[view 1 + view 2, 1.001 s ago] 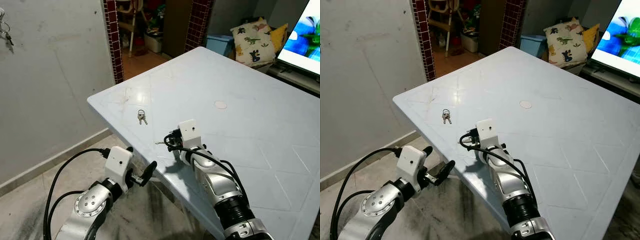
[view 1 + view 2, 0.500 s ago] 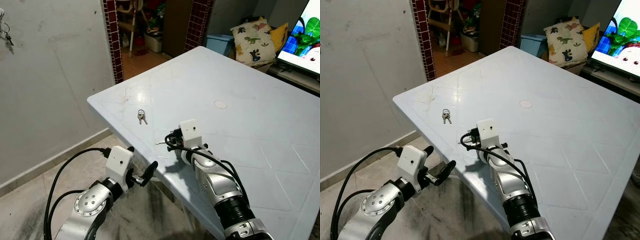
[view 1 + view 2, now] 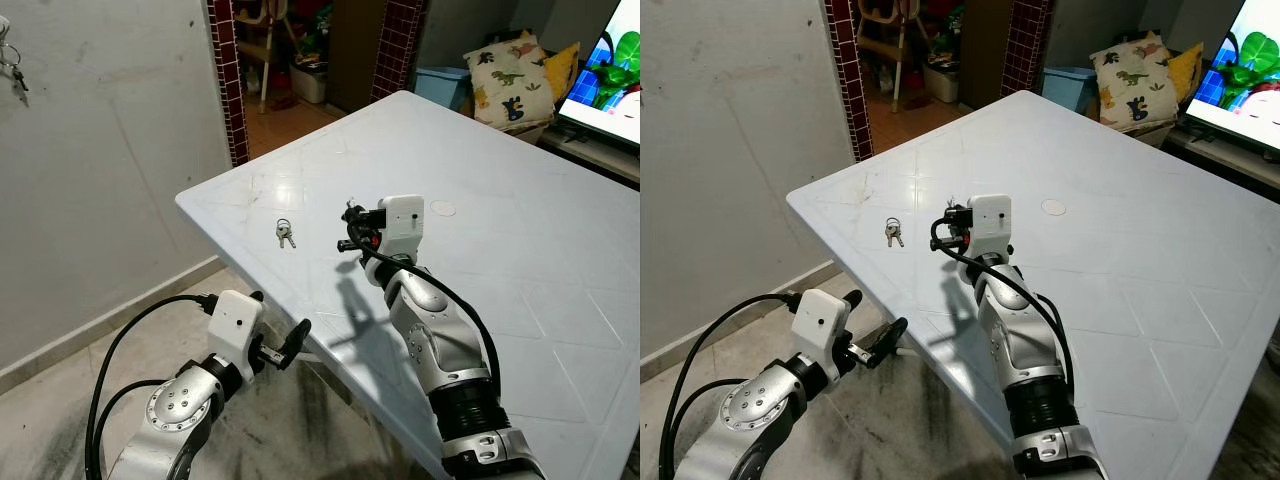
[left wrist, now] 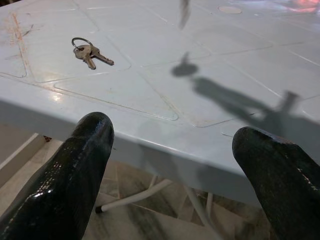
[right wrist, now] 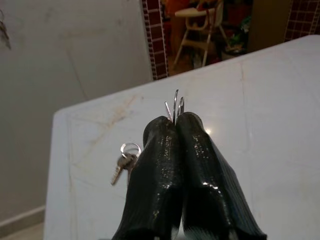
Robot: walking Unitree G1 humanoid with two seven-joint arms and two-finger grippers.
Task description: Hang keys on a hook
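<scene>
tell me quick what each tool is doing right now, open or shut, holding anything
Left tool: open, holding nothing, low beside the table edge.
Right tool: shut on a thin key ring, raised above the table; another set of keys lies on the table.

A pale blue-white plastic worktop (image 3: 520, 260), moulded with a faint diamond-line pattern, stands on a white tubular frame above a mottled stone floor (image 3: 60, 420). A small set of two keys on a ring (image 3: 284, 234) lies flat on the worktop near its corner, close to the edge that faces the grey wall. Farther in, at the middle of the surface, sits a round white cap (image 3: 441, 209). Brownish scuff marks (image 3: 250, 190) stain the corner area, and a dark arm-shaped shadow (image 3: 352, 300) falls across the surface beside the near edge.
</scene>
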